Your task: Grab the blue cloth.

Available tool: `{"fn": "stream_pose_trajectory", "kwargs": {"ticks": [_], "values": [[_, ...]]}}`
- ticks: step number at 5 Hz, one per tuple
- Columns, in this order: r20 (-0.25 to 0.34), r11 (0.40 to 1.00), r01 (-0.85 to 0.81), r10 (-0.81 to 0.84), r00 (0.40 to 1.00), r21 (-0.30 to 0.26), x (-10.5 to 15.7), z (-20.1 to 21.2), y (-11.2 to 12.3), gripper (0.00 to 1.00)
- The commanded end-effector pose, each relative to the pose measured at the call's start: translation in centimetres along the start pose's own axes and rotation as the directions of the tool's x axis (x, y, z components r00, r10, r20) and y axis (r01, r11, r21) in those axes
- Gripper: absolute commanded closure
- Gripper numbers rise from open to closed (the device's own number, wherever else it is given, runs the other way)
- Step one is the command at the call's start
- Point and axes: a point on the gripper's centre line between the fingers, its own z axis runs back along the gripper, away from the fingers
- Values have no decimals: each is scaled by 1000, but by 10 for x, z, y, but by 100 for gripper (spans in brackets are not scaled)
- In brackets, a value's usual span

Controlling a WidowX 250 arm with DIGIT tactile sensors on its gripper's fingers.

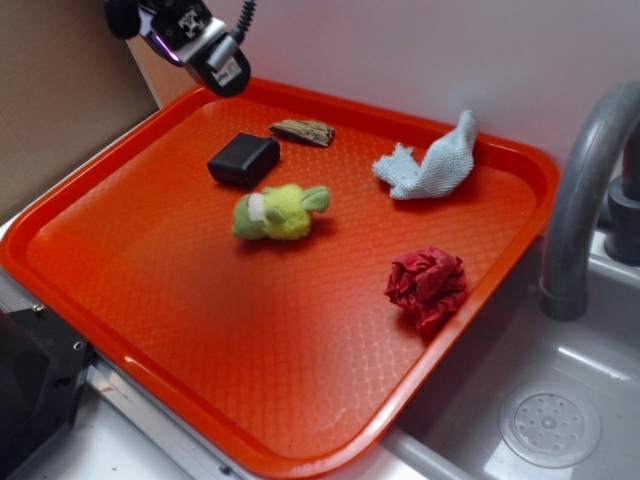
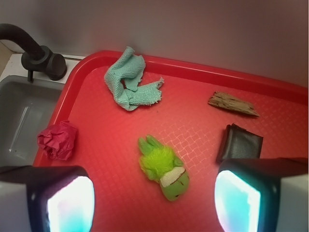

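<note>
**Pincer high, blue cloth untouched**

The pincer (image 1: 228,72) hangs above the orange tray's (image 1: 130,330) far-left corner, fingers wide apart and holding nothing, likely poised to survey. The blue cloth (image 1: 430,165) lies crumpled against the tray's far rim, well apart from the pincer, beyond the green plush toy (image 1: 278,211) and black block (image 1: 244,159).
</note>
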Motion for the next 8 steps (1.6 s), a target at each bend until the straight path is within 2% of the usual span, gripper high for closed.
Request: {"fn": "stream_pose_trajectory", "kwargs": {"ticks": [1, 2, 3, 4, 5, 6, 7, 8], "values": [[-88, 992, 53, -44, 995, 112, 34, -48, -40, 0], [-56, 984, 51, -42, 998, 172, 43, -88, -69, 0], [-65, 982, 101, -92, 994, 158, 49, -111, -78, 0], [-14, 969, 140, -140, 990, 202, 54, -136, -87, 0], [-31, 955, 132, -128, 991, 267, 65, -153, -81, 0], [-95, 974, 154, -140, 986, 164, 80, -180, -74, 0], [-134, 973, 156, -134, 982, 170, 87, -197, -72, 0], [-100, 980, 108, -92, 991, 167, 87, -177, -61, 100]]}}
